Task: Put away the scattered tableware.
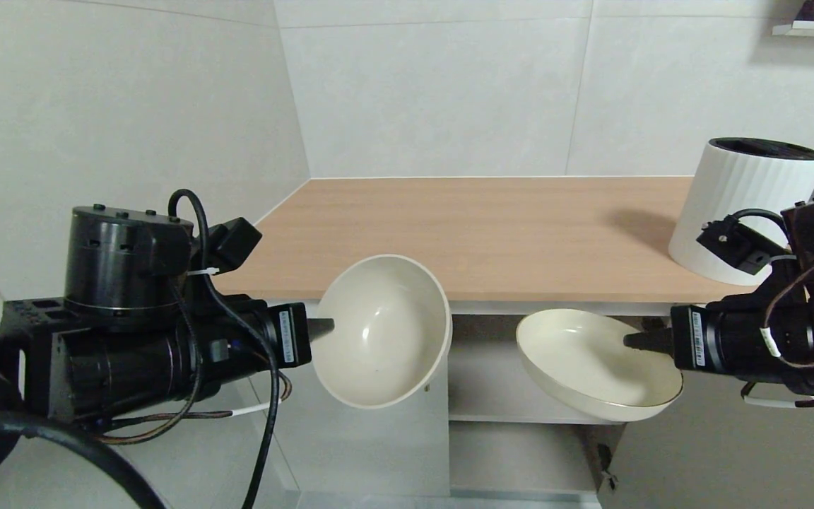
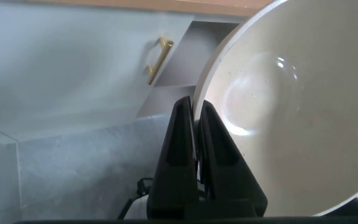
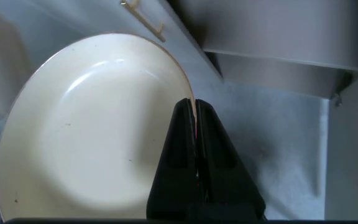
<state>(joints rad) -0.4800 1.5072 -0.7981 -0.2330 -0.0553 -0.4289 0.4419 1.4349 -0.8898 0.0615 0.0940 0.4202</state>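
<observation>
Head view is showing me holding two pieces out in front of the light wooden countertop, just below its front edge. My left pincer is closing narrowly on the rim of a deep cream glazed bowl, which is hanging tipped on its side with its hollow facing back towards my head camera. My right pincer is pinching the rim of a shallow cream plate with a thin gold edge (it is tilting only a little, with its hollow facing upward). The bowl and the plate are hanging side by side, near each other but not touching. Behind and below them, an open grey cabinet with shelves is sitting under the countertop. In the left wrist view a brass bar handle is showing on the door beside it. A white ribbed cylindrical container with a dark top is standing on the countertop's right end, behind my right arm.
</observation>
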